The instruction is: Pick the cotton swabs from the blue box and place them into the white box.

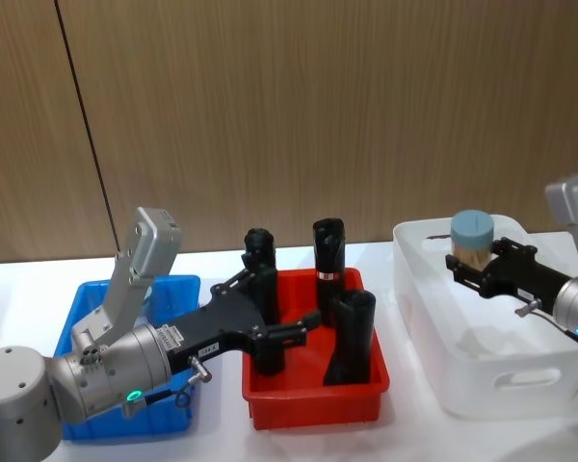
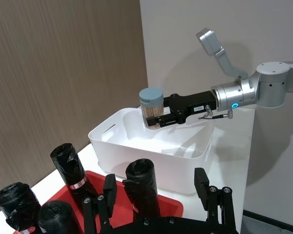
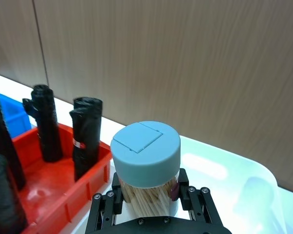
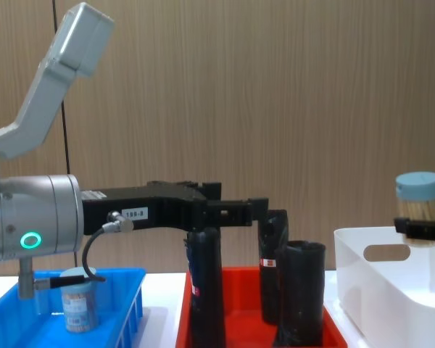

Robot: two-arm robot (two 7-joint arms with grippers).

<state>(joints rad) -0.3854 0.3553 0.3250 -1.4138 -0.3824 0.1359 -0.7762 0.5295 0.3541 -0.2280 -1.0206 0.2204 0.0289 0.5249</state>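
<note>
My right gripper (image 1: 470, 267) is opening around a jar of cotton swabs (image 1: 471, 241) with a pale blue-grey lid, upright just above the far end of the white box (image 1: 501, 377). The left wrist view shows that jar (image 2: 151, 106) over the white box (image 2: 136, 152), and the right wrist view shows its lid (image 3: 145, 153) close up. Another jar of cotton swabs (image 4: 80, 307) stands in the blue box (image 4: 133, 291). My left gripper (image 1: 275, 305) is open and empty, stretched from the blue box (image 1: 178, 286) over the red bin.
A red bin (image 1: 313, 397) stands between the two boxes and holds several tall black wrapped rolls (image 1: 351, 337). The left arm's body covers much of the blue box. A wooden wall runs behind the white table (image 1: 222, 438).
</note>
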